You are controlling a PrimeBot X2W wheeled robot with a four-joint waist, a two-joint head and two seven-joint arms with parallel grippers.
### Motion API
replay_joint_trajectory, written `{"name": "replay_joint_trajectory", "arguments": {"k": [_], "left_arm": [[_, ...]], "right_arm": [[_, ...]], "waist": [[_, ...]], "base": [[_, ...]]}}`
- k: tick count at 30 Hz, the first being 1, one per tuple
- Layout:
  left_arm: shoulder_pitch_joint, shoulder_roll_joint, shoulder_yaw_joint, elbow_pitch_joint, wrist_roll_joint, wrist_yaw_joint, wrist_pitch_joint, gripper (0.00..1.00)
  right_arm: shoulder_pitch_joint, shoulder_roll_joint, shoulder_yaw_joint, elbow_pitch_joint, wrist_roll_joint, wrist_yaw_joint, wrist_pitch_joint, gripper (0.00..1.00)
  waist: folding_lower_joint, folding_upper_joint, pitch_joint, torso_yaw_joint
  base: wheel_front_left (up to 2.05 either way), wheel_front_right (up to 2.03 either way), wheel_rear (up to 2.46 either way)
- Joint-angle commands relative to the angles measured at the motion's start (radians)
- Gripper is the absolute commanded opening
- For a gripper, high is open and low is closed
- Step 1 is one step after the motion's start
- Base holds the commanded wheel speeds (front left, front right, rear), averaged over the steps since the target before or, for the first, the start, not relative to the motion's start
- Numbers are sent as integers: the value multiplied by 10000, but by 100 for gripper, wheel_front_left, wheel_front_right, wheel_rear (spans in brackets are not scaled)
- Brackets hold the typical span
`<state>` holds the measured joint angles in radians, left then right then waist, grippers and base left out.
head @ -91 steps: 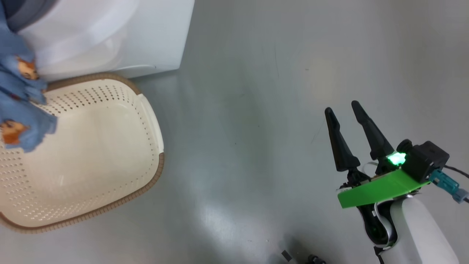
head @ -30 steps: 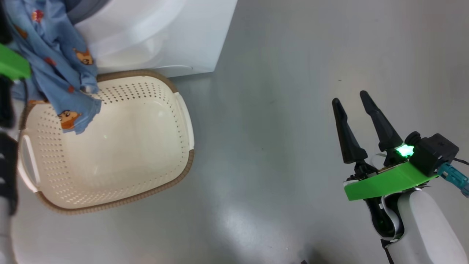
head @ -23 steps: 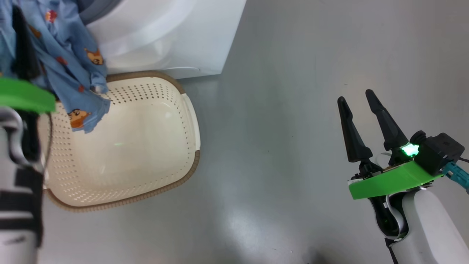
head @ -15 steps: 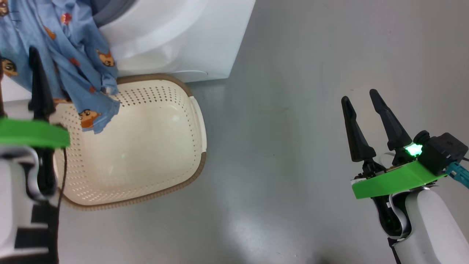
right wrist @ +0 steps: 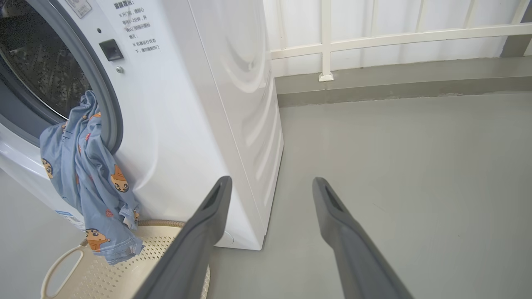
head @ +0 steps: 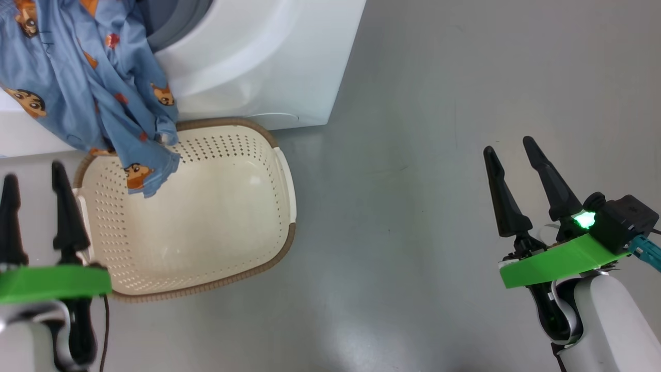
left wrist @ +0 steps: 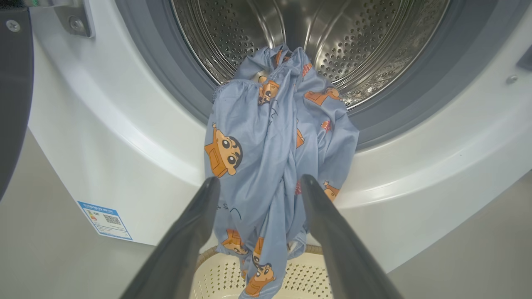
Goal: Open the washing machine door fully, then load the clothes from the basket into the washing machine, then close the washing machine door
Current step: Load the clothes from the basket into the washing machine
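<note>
Grey, glossy floor (head: pixel 413 206) spreads under the robot, and nearest to it the right arm hangs idle above that floor while the left arm moves. The left gripper (head: pixel 32 173) is spread wide with nothing between its fingers, just beside the basket's near handle. The right gripper (head: pixel 507 144) is equally wide and empty, well apart on the bare floor. Beyond the left gripper sits the basket (head: pixel 206 217), pushed up against the foot of the washing machine (head: pixel 258 57). Its perforated bottom looks bare, apart from the tail of one garment dangling into its far corner. That garment, the clothes (left wrist: pixel 266 145) in light blue with orange cartoon prints, hangs from the mouth of the washer over the grey gasket (left wrist: pixel 166 74). Its top lies just inside the steel drum (left wrist: pixel 311 29), and most of its length trails down the white front. I cannot make out a cream-white piece anywhere. A dark edge at the left of the left wrist view is probably the washing machine door (left wrist: pixel 12 104), swung clear of the opening. Farther back, a wall with white rails (right wrist: pixel 326 41) closes off the room. By my judgement the opening step is done and the basket is emptied. The hanging garment has yet to be pushed fully inside, and closing the door comes after that.
</note>
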<state>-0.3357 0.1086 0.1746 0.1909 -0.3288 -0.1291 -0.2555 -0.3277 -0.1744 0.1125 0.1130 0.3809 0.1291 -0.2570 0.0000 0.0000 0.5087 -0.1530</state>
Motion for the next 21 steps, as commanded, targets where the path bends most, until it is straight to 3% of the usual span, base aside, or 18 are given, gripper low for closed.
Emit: {"name": "replay_joint_trajectory", "arguments": {"k": [1,11,21], "left_arm": [[626,89,514,-627,141,-15,-62,100],[1188,-102,653,-983,226,-15,-62,100],[510,208,64,275,-140,-15,-62,100]], "right_arm": [[278,-125,200,-170,26,16,-48,100],[304,-149,262,-161,39,16,-48,100],[133,-101,301,-215,36,16,-48,100]], "waist": [[0,0,-62,16],[0,0,-111,51],[0,0,211,-26]], "base": [[0,0,0],[0,0,0],[0,0,0]]}}
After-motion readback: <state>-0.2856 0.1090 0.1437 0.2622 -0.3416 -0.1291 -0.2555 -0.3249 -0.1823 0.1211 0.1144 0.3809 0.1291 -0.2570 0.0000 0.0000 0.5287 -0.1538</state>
